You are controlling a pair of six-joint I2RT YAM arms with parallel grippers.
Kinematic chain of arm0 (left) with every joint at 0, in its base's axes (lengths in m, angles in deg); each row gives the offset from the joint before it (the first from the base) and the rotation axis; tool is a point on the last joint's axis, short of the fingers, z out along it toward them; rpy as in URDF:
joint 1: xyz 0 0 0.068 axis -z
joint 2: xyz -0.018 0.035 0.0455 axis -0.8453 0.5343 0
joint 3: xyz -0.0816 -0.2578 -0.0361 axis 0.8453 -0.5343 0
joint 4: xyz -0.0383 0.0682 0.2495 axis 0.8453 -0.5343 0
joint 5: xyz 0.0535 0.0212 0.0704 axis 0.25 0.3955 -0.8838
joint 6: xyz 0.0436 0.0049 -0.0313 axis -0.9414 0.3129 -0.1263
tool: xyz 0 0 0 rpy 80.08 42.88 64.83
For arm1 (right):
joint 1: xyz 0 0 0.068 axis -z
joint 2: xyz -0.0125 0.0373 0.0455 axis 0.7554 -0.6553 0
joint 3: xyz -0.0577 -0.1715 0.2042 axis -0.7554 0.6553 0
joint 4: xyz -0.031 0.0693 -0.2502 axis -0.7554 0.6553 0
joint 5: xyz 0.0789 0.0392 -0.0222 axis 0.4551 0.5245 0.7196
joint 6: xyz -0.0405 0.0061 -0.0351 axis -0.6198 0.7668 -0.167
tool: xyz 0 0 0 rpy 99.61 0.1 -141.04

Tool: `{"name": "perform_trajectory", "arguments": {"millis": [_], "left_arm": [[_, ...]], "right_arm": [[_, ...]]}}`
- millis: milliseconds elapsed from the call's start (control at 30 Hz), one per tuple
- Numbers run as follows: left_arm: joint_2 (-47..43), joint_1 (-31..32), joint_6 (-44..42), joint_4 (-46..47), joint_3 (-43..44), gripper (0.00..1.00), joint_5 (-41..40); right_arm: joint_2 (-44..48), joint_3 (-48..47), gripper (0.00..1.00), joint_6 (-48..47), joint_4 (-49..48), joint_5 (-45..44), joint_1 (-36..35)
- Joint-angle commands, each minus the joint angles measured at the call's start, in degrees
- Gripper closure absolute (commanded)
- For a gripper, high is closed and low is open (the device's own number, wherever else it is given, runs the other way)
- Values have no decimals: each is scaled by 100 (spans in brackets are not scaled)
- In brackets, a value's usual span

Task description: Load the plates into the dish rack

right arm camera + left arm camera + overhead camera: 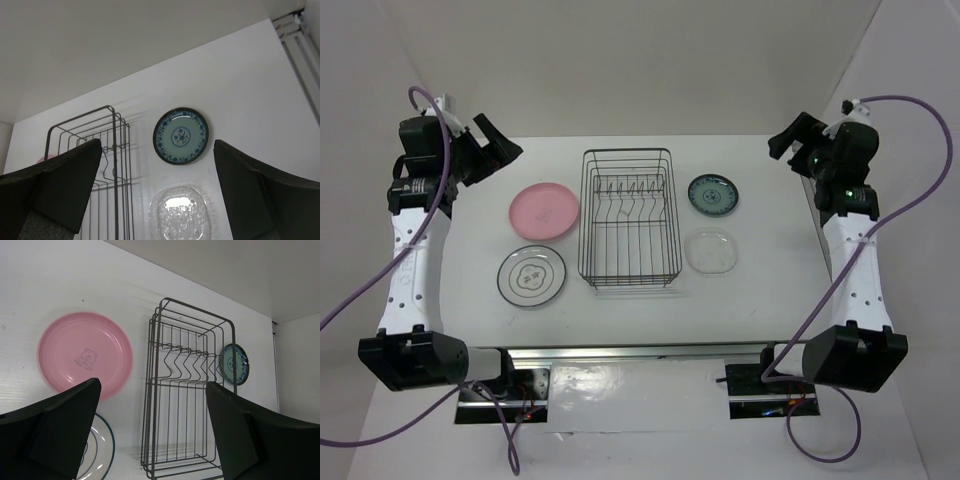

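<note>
Seen from the top camera, the dish rack (627, 217) stands in the middle of the white tabletop (640, 310), with its long side running from 12 to 6 o'clock. Its upright prongs are in the half toward 12 o'clock.

All four plates lie flat on the tabletop, outside the rack. From the rack's centre, the pink plate (544, 211) is at 9 o'clock, just beside the rack wall. The white plate with the dark rim (531, 276) is at 8 o'clock, near the pink one but apart from it. The teal patterned plate (713, 194) is at about 2 o'clock. The clear glass plate (710, 250) is at 4 o'clock, close under the teal one.

The left claw (492, 145) hangs above the far left corner of the tabletop, at 10 o'clock from the rack. Its fingers are spread wide and grip nothing. The right claw (788, 138) hangs at the far right corner, at 2 o'clock, also wide apart and holding nothing.
</note>
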Motion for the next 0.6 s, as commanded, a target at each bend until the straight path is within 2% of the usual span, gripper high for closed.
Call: {"name": "perform_trajectory", "arguments": {"millis": [0, 67, 100, 200, 300, 367, 533, 567], "left_arm": [[-318, -39, 187, 418, -224, 0, 239], [-416, -39, 292, 621, -478, 0, 397], [-468, -39, 345, 622, -480, 0, 537], [-468, -39, 345, 622, -480, 0, 592], [-468, 14, 345, 622, -559, 0, 539], [-468, 66, 345, 622, -628, 0, 539], [-468, 67, 170, 622, -761, 0, 434], [-399, 67, 170, 622, -813, 0, 433]], "right_arm": [[407, 729, 0, 111, -656, -129, -111], [557, 1264, 0, 164, -860, -294, -269], [627, 1389, 0, 164, -860, -679, -365], [628, 1811, 0, 111, -666, -1086, -603], [628, 2581, 0, 242, -981, -922, -604], [628, 3180, 5, 348, -1394, -692, -604], [567, 3736, 7, 349, -1650, -691, -841], [566, 3798, 10, 349, -1651, -587, -989]]}}
